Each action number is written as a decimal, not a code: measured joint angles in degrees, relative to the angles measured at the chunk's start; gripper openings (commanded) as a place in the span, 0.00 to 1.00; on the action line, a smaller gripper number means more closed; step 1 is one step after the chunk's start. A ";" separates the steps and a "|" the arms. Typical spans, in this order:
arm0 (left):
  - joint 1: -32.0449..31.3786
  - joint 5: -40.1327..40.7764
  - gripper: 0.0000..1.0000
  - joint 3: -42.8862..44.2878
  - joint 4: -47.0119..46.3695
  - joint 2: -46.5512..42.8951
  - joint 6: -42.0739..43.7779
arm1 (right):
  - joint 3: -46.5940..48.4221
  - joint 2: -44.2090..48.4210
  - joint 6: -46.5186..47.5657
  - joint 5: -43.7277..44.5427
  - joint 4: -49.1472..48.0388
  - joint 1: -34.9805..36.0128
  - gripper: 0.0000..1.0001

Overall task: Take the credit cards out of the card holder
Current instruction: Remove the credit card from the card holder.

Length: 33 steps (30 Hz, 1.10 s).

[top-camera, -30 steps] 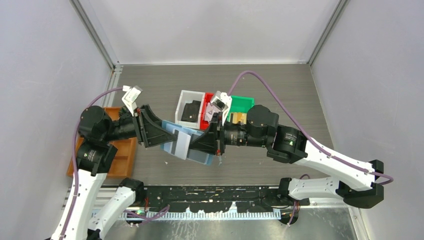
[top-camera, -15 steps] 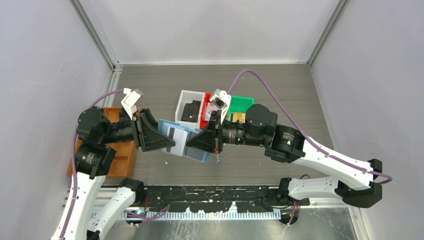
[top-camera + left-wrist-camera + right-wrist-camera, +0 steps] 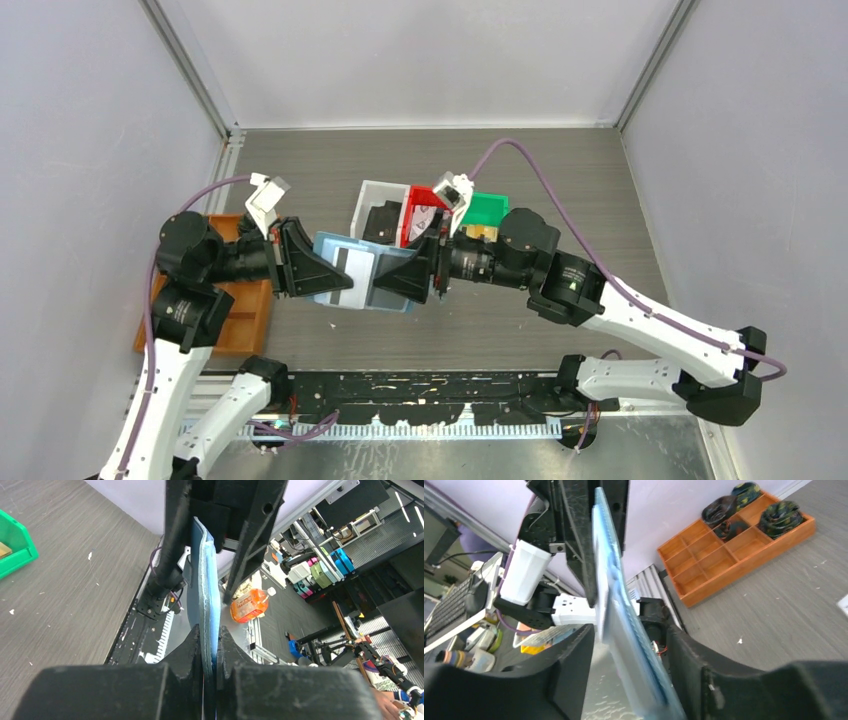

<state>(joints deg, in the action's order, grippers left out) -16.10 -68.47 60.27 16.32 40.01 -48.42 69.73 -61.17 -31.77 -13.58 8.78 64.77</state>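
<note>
The blue card holder (image 3: 375, 290) hangs open and flat above the table between both arms. A silvery-grey credit card (image 3: 352, 266) with a black stripe lies on its upper face. My left gripper (image 3: 343, 284) is shut on the holder's left end; in the left wrist view the holder (image 3: 206, 590) stands edge-on, pinched in the left gripper (image 3: 210, 642). My right gripper (image 3: 388, 286) is open, and its fingers (image 3: 566, 667) stand apart on either side of the holder (image 3: 624, 630) without pressing it. A black card (image 3: 383, 222) lies in the white bin (image 3: 372, 190), a gold one (image 3: 478, 233) in the green bin (image 3: 490, 207).
A red bin (image 3: 420, 200) sits between the white and green bins, right behind the right wrist. An orange-brown compartment tray (image 3: 245, 305) lies at the left by the left arm; the same tray (image 3: 724, 565) holds dark coiled items in the right wrist view.
The left gripper has shut on the holder's left end and the right gripper has opened off its right end. The holder has shifted a little toward the back and lies flatter.
</note>
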 measured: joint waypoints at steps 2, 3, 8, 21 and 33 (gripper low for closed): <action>-0.02 0.07 0.00 0.28 0.20 0.74 0.79 | -2.75 1.73 -1.90 -0.94 -2.19 -2.64 0.65; -0.02 0.15 0.00 0.44 0.31 1.11 1.11 | -4.20 2.69 -3.32 -1.57 -3.41 -4.68 0.65; -0.02 3.61 0.00 3.34 7.91 3.76 8.31 | -6.38 6.47 -9.22 -3.19 -5.60 -14.82 0.63; -0.02 16.20 0.00 6.47 21.97 7.74 20.61 | -5.79 0.59 -23.10 -16.87 -17.75 -18.12 0.54; 0.00 14.08 0.00 6.47 21.20 6.80 18.27 | -12.48 -8.07 -30.05 -24.13 -27.45 -16.39 0.52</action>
<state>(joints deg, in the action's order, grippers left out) -16.10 -54.39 66.74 37.52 46.81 -30.15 57.25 -69.23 -61.82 -37.71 -18.68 48.38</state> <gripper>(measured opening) 0.069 0.520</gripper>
